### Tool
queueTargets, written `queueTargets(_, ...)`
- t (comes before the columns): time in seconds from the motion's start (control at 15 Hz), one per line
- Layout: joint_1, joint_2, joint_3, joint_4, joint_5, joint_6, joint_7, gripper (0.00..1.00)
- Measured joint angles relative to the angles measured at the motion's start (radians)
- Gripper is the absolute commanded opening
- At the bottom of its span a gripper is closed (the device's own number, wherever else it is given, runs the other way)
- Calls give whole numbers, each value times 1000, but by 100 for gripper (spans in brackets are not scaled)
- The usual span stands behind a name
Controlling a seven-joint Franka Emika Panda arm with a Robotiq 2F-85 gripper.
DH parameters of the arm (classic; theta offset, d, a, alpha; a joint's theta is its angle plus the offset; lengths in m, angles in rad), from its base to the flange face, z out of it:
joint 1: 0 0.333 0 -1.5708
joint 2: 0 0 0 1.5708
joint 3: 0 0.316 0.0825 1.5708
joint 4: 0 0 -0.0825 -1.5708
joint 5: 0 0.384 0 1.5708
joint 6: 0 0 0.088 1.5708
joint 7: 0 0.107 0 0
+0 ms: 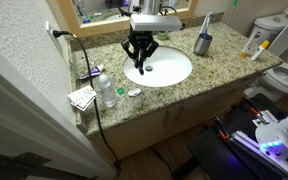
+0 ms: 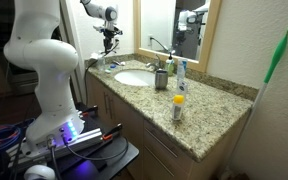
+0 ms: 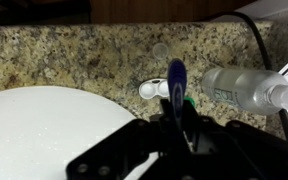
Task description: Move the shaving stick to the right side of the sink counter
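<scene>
In the wrist view my gripper (image 3: pixel 179 115) is shut on the shaving stick (image 3: pixel 176 78), a slim dark blue stick that stands up between the fingers with a green bit beside it. I hold it above the speckled granite sink counter (image 3: pixel 64 55), just past the rim of the white basin (image 3: pixel 44 130). In both exterior views the gripper (image 1: pixel 140 64) (image 2: pixel 109 47) hangs over the basin's (image 1: pixel 172 68) edge at the counter's (image 1: pixel 219 68) bottle end. The stick is too small to make out in the second.
A small white flat item (image 3: pixel 152 90) and a clear plastic bottle (image 3: pixel 239 88) (image 1: pixel 106 92) lie just beyond the gripper. A metal cup with a toothbrush (image 1: pixel 203 42) (image 2: pixel 161 78) and a yellow-capped bottle (image 2: pixel 178 107) stand on the other side of the basin. A black cable (image 1: pixel 87 65) crosses the counter.
</scene>
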Motion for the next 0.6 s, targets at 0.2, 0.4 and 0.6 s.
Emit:
queueTargets(0.2,-3,19,0,6,-5,1,22,4)
queueTargets(0.4,-25,-36,-14,-60,-21,38,150,4)
queueTargets(0.6,-60,-177,-17,-208,-21,67,285,4)
